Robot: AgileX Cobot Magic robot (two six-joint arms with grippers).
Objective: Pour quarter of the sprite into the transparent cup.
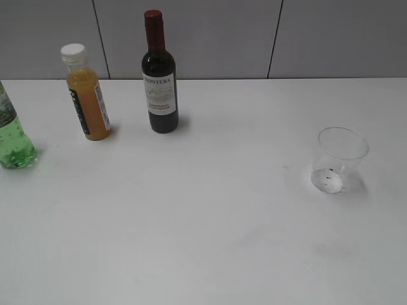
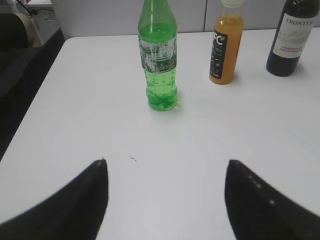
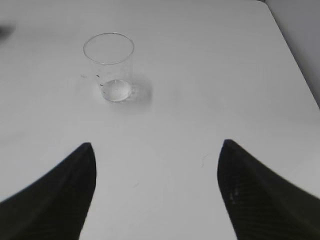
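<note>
The sprite (image 1: 13, 143) is a green see-through bottle standing upright at the far left edge of the exterior view, partly cut off. In the left wrist view the sprite (image 2: 159, 60) stands ahead of my left gripper (image 2: 166, 162), which is open with nothing between its fingers and well short of the bottle. The transparent cup (image 1: 337, 160) stands upright and empty on the right. In the right wrist view the transparent cup (image 3: 111, 67) lies ahead and left of my right gripper (image 3: 157, 145), also open and empty. Neither gripper shows in the exterior view.
An orange juice bottle (image 1: 87, 94) with a white cap and a dark wine bottle (image 1: 159, 79) stand at the back left, right of the sprite. The white table (image 1: 210, 229) ends at a grey wall behind. The table's left edge (image 2: 35, 100) runs near the sprite.
</note>
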